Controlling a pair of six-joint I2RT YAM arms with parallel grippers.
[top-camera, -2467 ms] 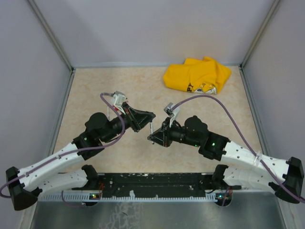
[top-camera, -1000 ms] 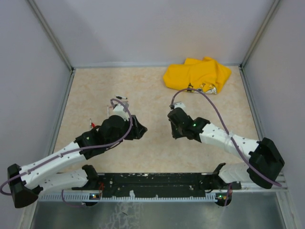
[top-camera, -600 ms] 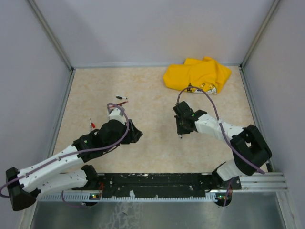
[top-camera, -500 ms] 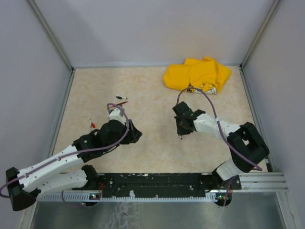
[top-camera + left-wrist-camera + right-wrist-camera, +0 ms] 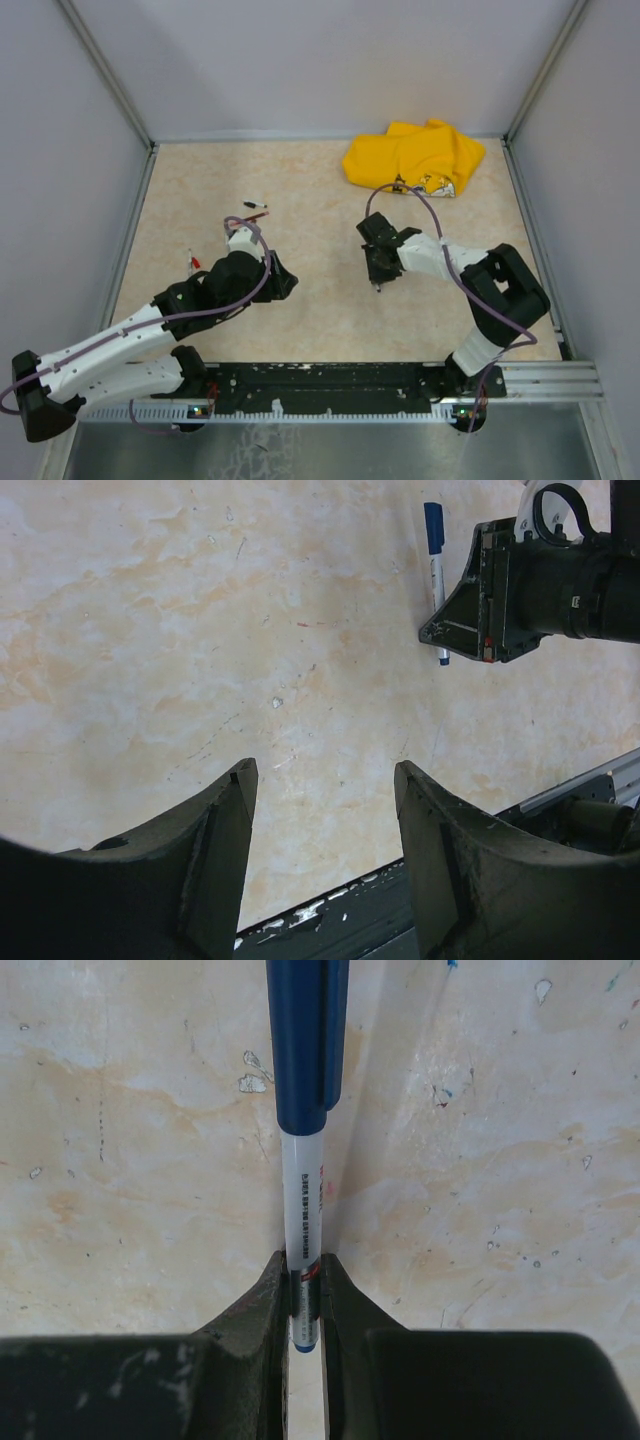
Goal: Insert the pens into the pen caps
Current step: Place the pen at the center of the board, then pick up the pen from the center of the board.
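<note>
Right arm [image 5: 500,290] more folded; pen [image 5: 303,1160] white-barrelled, blue-capped.

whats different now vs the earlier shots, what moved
The left gripper and right gripper, tip to tip mid-table 2.5 s ago, pulled apart. The left drew back toward its base, fingers open and empty. The right shifted rightward and came down to the table, shut on the blue-capped pen. The yellow cloth stayed put.

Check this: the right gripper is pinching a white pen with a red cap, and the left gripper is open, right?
The cap is blue, not red; the right wrist view shows it. The right gripper pinches the white pen, and the left gripper is open.
</note>
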